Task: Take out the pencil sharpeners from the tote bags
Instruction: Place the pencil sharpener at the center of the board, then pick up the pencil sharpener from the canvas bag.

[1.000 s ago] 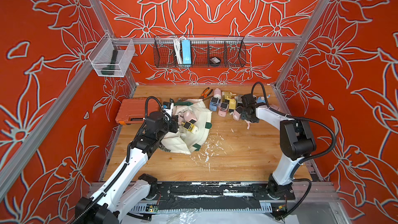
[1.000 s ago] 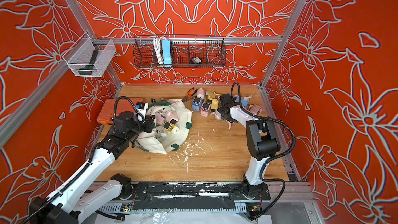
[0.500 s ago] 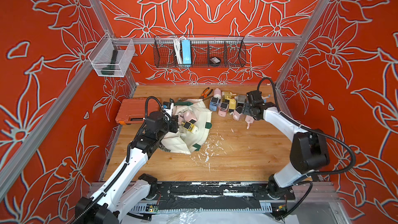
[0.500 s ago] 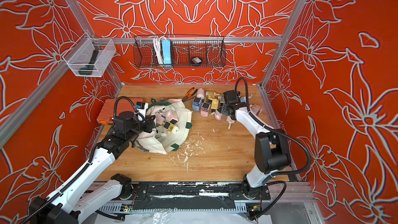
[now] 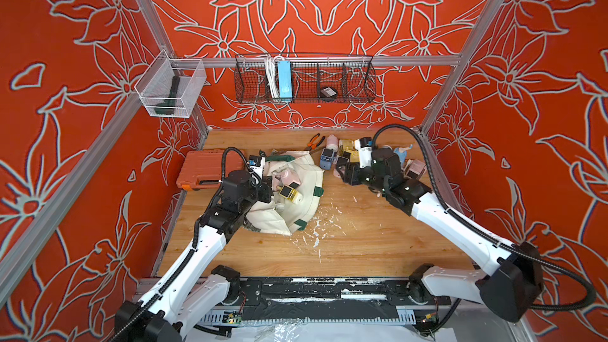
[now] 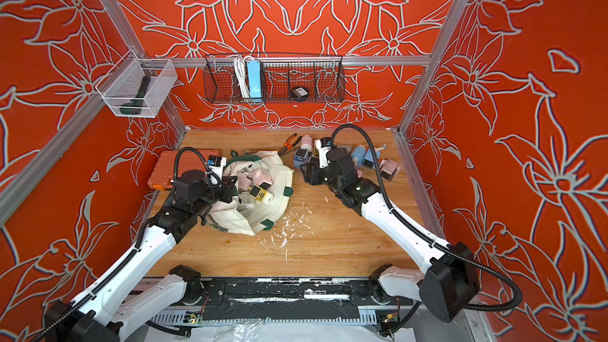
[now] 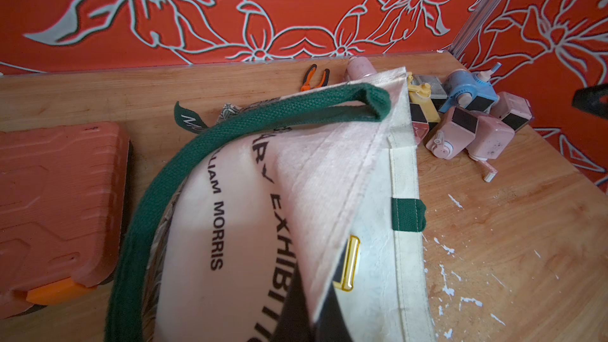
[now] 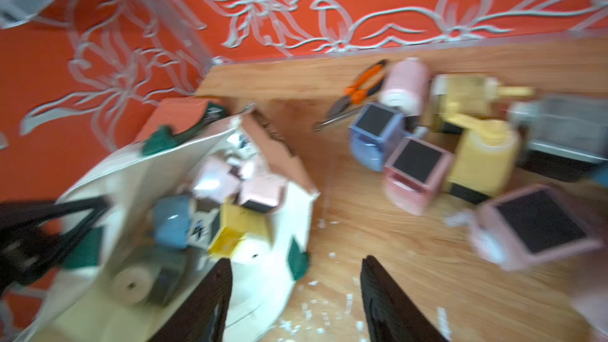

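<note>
The cream tote bag (image 5: pixel 297 207) lies open on the table's left half, in both top views. My left gripper (image 5: pixel 267 189) is shut on its raised canvas edge (image 7: pixel 316 192), which folds up between the jaws. Inside the tote bag (image 8: pixel 263 278) lie a yellow pencil sharpener (image 8: pixel 240 231), a blue one (image 8: pixel 171 222) and pink ones (image 8: pixel 263 192). More pencil sharpeners (image 5: pixel 347 154) stand in a pile at the back right. My right gripper (image 8: pixel 296 278) is open and empty, over bare wood between that pile (image 8: pixel 418 172) and the bag, and shows in a top view (image 6: pixel 309 172).
An orange tool case (image 5: pixel 204 169) lies left of the bag, and orange-handled pliers (image 5: pixel 314 141) lie by the back wall. White flakes (image 5: pixel 316 225) litter the wood in front of the bag. A wire basket (image 5: pixel 304 80) and a clear bin (image 5: pixel 169 92) hang above.
My right gripper has come away from the sharpener pile and moved left toward the bag, its elbow swinging out to the right. The left arm and the bag have not moved.
</note>
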You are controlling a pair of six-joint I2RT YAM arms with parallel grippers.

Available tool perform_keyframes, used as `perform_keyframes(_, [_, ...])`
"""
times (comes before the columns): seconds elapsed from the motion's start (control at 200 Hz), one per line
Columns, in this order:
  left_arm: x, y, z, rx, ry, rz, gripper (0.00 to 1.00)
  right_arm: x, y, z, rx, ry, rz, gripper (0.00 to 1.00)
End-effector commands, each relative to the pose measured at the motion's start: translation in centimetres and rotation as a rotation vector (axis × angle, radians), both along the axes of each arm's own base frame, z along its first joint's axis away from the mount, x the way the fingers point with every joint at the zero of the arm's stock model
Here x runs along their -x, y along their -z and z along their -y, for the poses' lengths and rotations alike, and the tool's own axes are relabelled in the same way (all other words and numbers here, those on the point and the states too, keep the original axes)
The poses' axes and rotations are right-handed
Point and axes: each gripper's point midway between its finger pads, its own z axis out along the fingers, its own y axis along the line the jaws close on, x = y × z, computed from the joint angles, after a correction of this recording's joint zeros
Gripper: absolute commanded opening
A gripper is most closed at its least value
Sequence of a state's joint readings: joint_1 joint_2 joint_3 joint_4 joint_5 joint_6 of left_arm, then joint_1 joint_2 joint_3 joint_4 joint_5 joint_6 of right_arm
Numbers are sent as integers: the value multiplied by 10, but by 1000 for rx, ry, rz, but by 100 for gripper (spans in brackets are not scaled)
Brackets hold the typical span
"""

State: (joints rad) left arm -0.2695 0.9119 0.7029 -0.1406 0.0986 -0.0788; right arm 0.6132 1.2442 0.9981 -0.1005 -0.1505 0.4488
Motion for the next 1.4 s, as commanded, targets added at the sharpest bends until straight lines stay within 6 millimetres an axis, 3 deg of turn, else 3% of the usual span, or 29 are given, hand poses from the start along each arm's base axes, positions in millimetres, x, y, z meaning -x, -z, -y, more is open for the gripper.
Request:
perform_keyframes(0.0, [7,12,1,-9,8,-40,0,24,2,-40,-81,-147,-16,65])
perform_keyframes(0.17, [7,13,1,-8,9,-40,0,50,27,-88,-25,-350,-15,70])
perform_keyframes(0.39, [7,12,1,-8,8,-39,0,57,70,-114,180,-549,48,81])
perform_keyframes(0.551, [7,12,1,-9,5,-37,0,46,93,-123,274,-594,91,91])
perform_keyframes(0.781, [7,13,1,-10,6,-39,0,27,122,-145,371,-635,96,95])
perform_keyframes(1.041, [6,12,1,-10,6,-37,0,6,150,-164,461,-617,93,95])
perform_keyframes(1.241, [6,14,1,-10,7,-43,0,-13,169,-167,566,-554,84,85])
perform_keyframes(1.391, [6,14,1,-12,6,-42,0,-15,169,-171,580,-551,108,78])
